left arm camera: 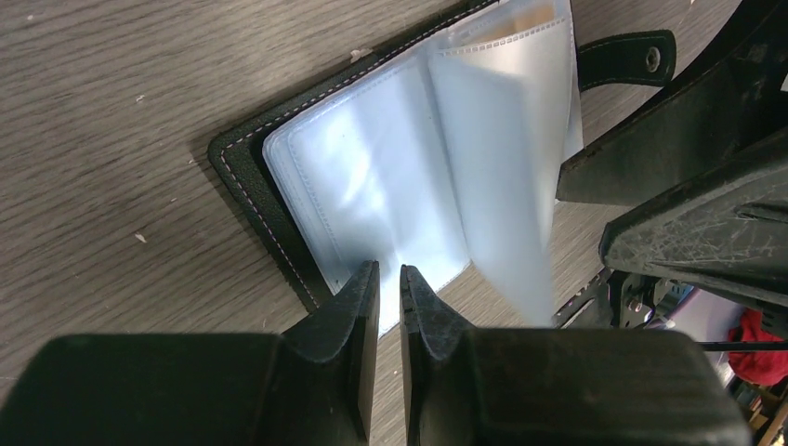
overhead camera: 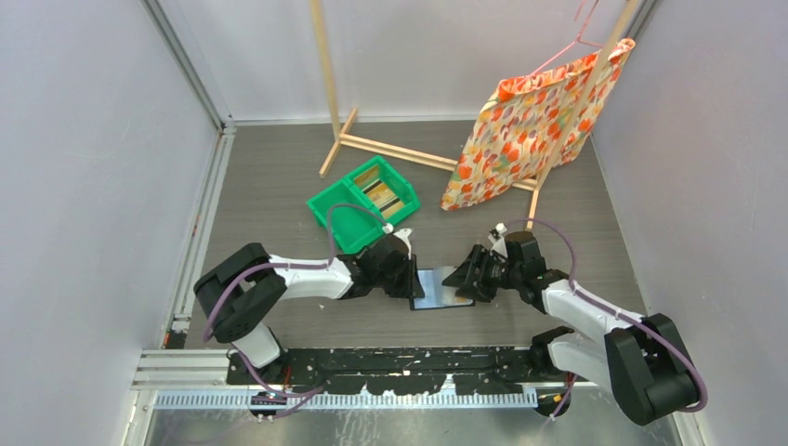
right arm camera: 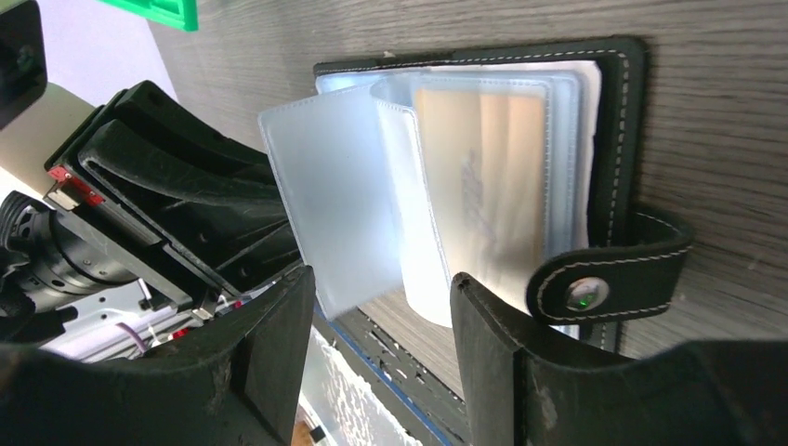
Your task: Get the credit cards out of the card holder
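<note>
The card holder (overhead camera: 437,289) lies open on the table between my two grippers. In the left wrist view its black cover (left arm camera: 243,160) holds clear sleeves. My left gripper (left arm camera: 388,275) is all but shut, with nothing between the jaws, and its tips rest at the near edge of the left-hand sleeve page. My right gripper (right arm camera: 381,279) is open, with a raised, empty sleeve page (right arm camera: 330,190) standing between its jaws. A golden-tan credit card (right arm camera: 483,181) shows inside the sleeves on the right-hand side. Striped tan cards (overhead camera: 387,193) lie in the green bin.
The green two-compartment bin (overhead camera: 346,223) stands just behind my left gripper (overhead camera: 406,275). An orange flowered cloth (overhead camera: 530,130) hangs on a wooden rack (overhead camera: 390,149) at the back right. The holder's snap strap (right arm camera: 604,283) sticks out beside my right jaw. My right gripper (overhead camera: 471,279) is close to the left one.
</note>
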